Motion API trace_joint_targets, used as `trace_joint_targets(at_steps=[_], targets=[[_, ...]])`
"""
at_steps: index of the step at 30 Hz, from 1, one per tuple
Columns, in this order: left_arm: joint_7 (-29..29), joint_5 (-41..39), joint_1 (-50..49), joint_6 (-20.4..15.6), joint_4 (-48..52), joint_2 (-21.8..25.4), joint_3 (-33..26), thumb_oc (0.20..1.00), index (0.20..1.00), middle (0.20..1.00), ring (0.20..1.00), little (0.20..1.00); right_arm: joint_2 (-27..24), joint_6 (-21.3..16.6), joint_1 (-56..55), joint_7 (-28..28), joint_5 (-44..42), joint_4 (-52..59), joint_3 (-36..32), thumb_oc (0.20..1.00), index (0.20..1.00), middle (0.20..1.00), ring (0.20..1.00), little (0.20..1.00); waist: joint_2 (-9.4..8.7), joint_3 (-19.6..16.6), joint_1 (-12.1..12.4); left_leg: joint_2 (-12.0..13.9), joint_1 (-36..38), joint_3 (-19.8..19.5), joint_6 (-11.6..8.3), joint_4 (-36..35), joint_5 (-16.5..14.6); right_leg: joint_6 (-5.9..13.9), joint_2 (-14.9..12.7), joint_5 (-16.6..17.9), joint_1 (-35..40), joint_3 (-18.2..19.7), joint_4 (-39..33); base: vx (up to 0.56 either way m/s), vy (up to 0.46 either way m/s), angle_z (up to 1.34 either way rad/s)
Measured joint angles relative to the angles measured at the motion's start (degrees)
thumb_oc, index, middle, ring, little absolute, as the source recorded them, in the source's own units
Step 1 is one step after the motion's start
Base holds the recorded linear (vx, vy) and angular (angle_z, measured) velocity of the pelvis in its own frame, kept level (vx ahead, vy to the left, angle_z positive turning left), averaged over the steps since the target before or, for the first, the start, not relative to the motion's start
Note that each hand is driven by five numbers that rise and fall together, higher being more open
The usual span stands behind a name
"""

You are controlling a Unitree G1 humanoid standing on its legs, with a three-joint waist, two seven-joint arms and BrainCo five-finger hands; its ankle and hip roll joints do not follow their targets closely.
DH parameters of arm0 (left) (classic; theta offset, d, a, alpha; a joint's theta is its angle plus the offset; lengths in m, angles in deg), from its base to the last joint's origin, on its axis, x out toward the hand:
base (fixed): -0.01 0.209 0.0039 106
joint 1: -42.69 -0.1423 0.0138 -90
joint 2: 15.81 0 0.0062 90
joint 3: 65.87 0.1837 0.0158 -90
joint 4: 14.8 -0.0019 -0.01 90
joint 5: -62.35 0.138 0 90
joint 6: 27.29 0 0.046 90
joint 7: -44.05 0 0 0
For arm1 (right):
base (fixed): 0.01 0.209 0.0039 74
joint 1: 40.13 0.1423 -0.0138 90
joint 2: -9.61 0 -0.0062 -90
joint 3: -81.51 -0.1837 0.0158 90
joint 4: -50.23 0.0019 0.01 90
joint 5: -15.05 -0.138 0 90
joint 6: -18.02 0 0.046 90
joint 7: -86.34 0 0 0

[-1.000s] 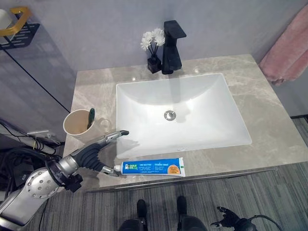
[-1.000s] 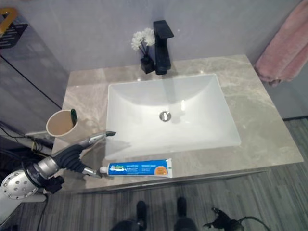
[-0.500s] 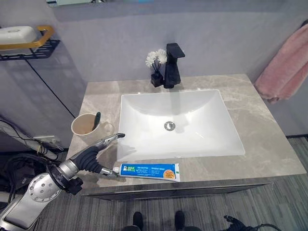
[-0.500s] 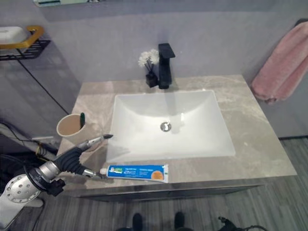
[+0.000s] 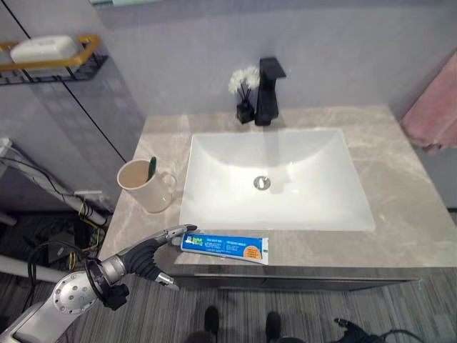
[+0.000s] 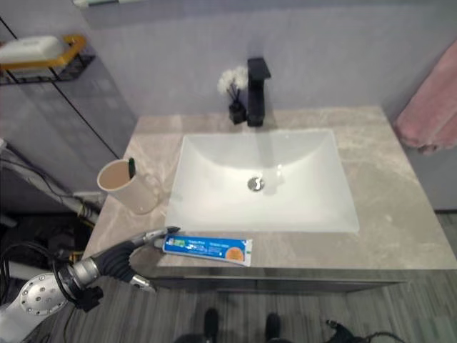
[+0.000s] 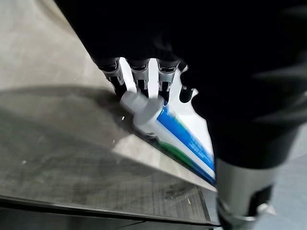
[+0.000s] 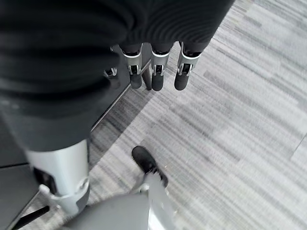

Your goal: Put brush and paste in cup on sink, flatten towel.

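The blue and white toothpaste tube point(image 5: 225, 246) lies along the counter's front edge, just before the white sink point(image 5: 307, 161). My left hand point(image 5: 139, 259) comes up from below the counter at the tube's left end. Its straight fingers point(image 7: 139, 79) are just behind the grey cap point(image 7: 135, 103), and the thumb hangs under the counter edge, so the hand is open. To the left of the basin stands a beige cup point(image 5: 143, 187) with the green toothbrush point(image 5: 151, 168) in it. A pink towel point(image 5: 432, 111) hangs on the wall at the right. My right hand point(image 8: 153, 72) hangs relaxed over the floor.
A black faucet point(image 5: 268, 91) and a small black vase of white flowers point(image 5: 245, 87) stand behind the basin. A wall shelf point(image 5: 53, 61) with a soap bar is at the upper left. The marble counter point(image 5: 403, 207) is bare at the right.
The camera has shifted. My left hand has dropped towards the counter's front edge: its fingers, earlier raised near the cup, are now just behind the tube's cap, and the thumb is below the edge.
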Motion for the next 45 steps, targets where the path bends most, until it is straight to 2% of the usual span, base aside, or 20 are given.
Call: trace_joint_targets(at_steps=[1,3,6,9,14,17,21,23,27,32,34,35,37,38,40,41,42,43,45], targets=[[0.0,0.0,0.9,0.0,0.1,0.5,-0.1,1.0,1.0,1.0,1.0,1.0,0.0,0.0,1.6,0.0,0.0,-1.1,0.0,1.0,1.0,1.0,1.0,1.0,-0.28,0.9,0.5,0.3,0.0,-1.2,-0.49,0.0,0.3,-0.68,0.4,-0.2,-0.2,-0.1,0.0,-0.06,-0.02,0.1],[0.4,0.0,1.0,-0.1,0.2,0.5,-0.1,1.0,1.0,1.0,1.0,1.0,-0.1,-0.2,2.7,-0.1,-0.1,-1.1,-0.1,1.0,1.0,1.0,1.0,1.0,-0.49,1.1,0.7,0.7,-0.2,-1.1,-0.62,0.1,0.3,-1.05,0.8,-0.5,-0.2,-0.1,0.0,-0.1,-0.019,0.04],[0.4,-0.2,2.4,-0.1,1.0,1.1,-0.1,1.0,1.0,1.0,1.0,1.0,-0.3,-0.1,2.4,-0.9,-0.1,-1.5,-0.1,1.0,1.0,1.0,1.0,1.0,-0.42,1.9,-0.3,0.9,-2.9,-0.9,-1.06,1.4,0.1,-2.0,1.0,-2.0,-1.6,-3.0,2.8,-0.06,0.018,0.41],[-0.1,-0.3,3.2,-0.1,1.7,2.4,-0.1,1.0,1.0,1.0,1.0,1.0,-0.1,0.0,1.1,-1.2,0.0,-2.2,-0.2,1.0,1.0,1.0,1.0,1.0,-0.62,2.2,-1.5,1.3,-2.9,-0.4,0.07,0.7,-0.7,-1.77,0.6,-3.3,-1.7,-4.6,4.8,0.0,0.115,0.3],[-0.2,-0.2,3.2,-0.2,1.9,2.4,-0.1,1.0,1.0,1.0,1.0,1.0,-0.2,0.2,0.5,-1.2,0.2,-1.0,-0.2,1.0,1.0,1.0,1.0,1.0,-0.58,2.0,-2.2,0.2,-0.6,1.6,1.09,-0.9,0.2,-0.85,-0.5,-4.1,-1.5,-3.3,5.5,-0.03,0.128,-0.08],[-0.3,0.1,2.8,-0.2,1.8,2.8,0.0,1.0,1.0,1.0,1.0,1.0,-0.6,0.0,1.0,-1.0,2.6,2.9,2.2,1.0,1.0,1.0,1.0,1.0,-0.68,2.0,-2.1,-0.6,0.1,3.9,1.55,-1.0,-0.1,0.09,-1.1,-3.2,-1.4,-1.1,4.4,-0.06,0.086,-0.33],[-0.5,0.8,2.4,-0.5,1.8,5.0,-0.1,1.0,1.0,1.0,1.0,1.0,-0.7,-0.4,1.1,-1.0,5.2,4.2,3.6,1.0,1.0,1.0,1.0,1.0,-0.79,2.0,-3.3,-1.6,1.6,4.1,1.81,-1.0,-0.3,0.77,-2.0,-2.5,0.8,-0.8,2.3,-0.01,0.061,-0.05],[-0.5,2.7,1.1,-0.7,2.5,6.8,-0.1,1.0,1.0,1.0,1.0,1.0,-0.7,-0.4,1.3,-1.0,5.3,3.8,3.6,1.0,1.0,1.0,1.0,1.0,-0.85,2.0,-3.2,-1.6,2.5,5.5,2.37,-1.0,-0.8,1.04,-2.0,-2.3,1.7,-0.1,1.6,0.0,0.046,-0.15],[-0.7,3.3,0.8,-0.9,2.6,6.3,0.3,1.0,1.0,1.0,1.0,1.0,-0.7,-0.4,2.0,-1.2,6.8,3.0,3.6,1.0,1.0,1.0,1.0,1.0,-1.03,2.0,-3.5,-1.7,3.2,6.1,2.21,-1.0,-1.2,1.36,-2.1,-1.6,2.5,0.9,0.3,-0.03,0.067,-0.13],[-0.6,3.3,4.5,-1.0,2.4,6.5,5.8,1.0,1.0,1.0,1.0,1.0,-0.5,0.1,1.8,-2.9,2.1,1.2,-3.3,1.0,1.0,1.0,1.0,1.0,-1.09,2.0,-4.4,-2.3,3.3,6.6,2.42,-1.0,-1.3,1.62,-2.6,-1.1,2.2,1.3,0.7,-0.1,0.131,-0.03],[0.0,3.4,7.7,-1.0,2.0,6.7,8.9,1.0,1.0,1.0,1.0,1.0,-0.6,0.1,1.4,-3.8,-0.1,3.2,-2.8,1.0,1.0,1.0,1.0,1.0,-1.71,2.4,-5.1,-2.6,2.8,7.4,3.06,-1.0,-1.4,2.29,-3.3,-1.4,-0.8,2.8,4.0,-0.25,0.166,-0.3],[0.4,3.6,10.6,-1.2,1.5,6.6,10.7,1.0,1.0,1.0,1.0,1.0,-0.6,-0.1,1.8,-3.8,-0.2,5.1,-2.6,1.0,1.0,1.0,1.0,1.0,-1.38,2.6,-5.7,-2.9,1.9,8.2,3.87,-1.0,-1.3,3.01,-3.5,-2.2,-3.4,4.3,7.3,-0.24,0.132,-0.5],[0.8,4.1,15.4,-1.9,-1.3,6.5,13.1,1.0,1.0,1.0,1.0,1.0,0.0,-0.7,1.3,-3.7,-0.1,9.3,-2.5,1.0,1.0,1.0,1.0,1.0,-2.4,4.9,-8.6,-3.7,2.0,9.2,4.81,-1.1,-1.4,4.73,-4.6,-3.8,-6.7,8.1,13.3,-0.3,0.191,-0.4],[1.5,4.7,15.7,-2.0,-1.5,6.8,13.0,1.0,1.0,1.0,1.0,1.0,0.2,-0.9,0.7,-3.8,-0.1,10.2,-2.5,1.0,1.0,1.0,1.0,1.0,-2.9,5.2,-8.6,-3.8,2.1,10.7,5.17,-0.9,-1.5,4.61,-5.0,-3.3,-8.7,7.8,15.6,-0.24,0.156,-0.61],[2.6,5.1,15.9,-2.0,-1.8,6.7,12.6,1.0,1.0,1.0,1.0,1.0,0.5,-0.8,0.8,-4.1,0.1,8.8,-2.5,1.0,1.0,1.0,1.0,1.0,-2.78,6.4,-7.4,-2.1,1.2,14.1,6.27,0.8,-3.0,5.08,-3.8,1.9,-10.2,5.5,14.3,-0.09,-0.015,-0.84],[2.6,5.2,15.8,-1.9,-2.3,5.9,12.1,1.0,1.0,1.0,1.0,1.0,0.5,-0.8,-0.2,-4.3,0.1,8.0,-2.6,1.0,1.0,1.0,1.0,1.0,-2.26,6.9,-8.1,-1.7,1.3,14.3,6.57,0.6,-2.9,4.52,-4.1,1.5,-10.5,4.7,16.1,-0.09,-0.094,-0.47],[2.5,5.5,15.2,-1.9,-2.1,5.0,11.1,1.0,1.0,1.0,1.0,1.0,0.5,-0.6,-0.7,-4.4,0.1,6.7,-2.6,1.0,1.0,1.0,1.0,1.0,-2.09,7.0,-7.6,-1.4,2.2,15.0,6.68,0.2,-2.8,3.38,-4.4,-0.1,-11.1,4.8,19.5,-0.05,-0.129,-0.28],[2.6,5.5,14.3,-1.9,-2.3,4.4,11.2,1.0,1.0,1.0,1.0,1.0,0.5,-0.6,-1.7,-4.4,0.1,5.3,-2.6,1.0,1.0,1.0,1.0,1.0,-2.16,7.0,-6.9,-1.3,3.3,15.9,6.55,-0.2,-2.7,3.22,-4.8,-1.6,-11.2,4.8,21.9,-0.04,-0.172,-0.37],[2.6,5.4,13.5,-1.9,-2.5,4.5,10.9,1.0,1.0,1.0,1.0,1.0,0.7,-0.1,-3.4,-4.6,0.1,2.4,-2.6,1.0,1.0,1.0,1.0,1.0,-3.02,6.5,-6.1,-1.7,4.0,16.2,6.23,-0.4,-2.9,4.29,-5.3,-3.1,-9.3,5.3,20.7,0.01,-0.228,-0.15]])
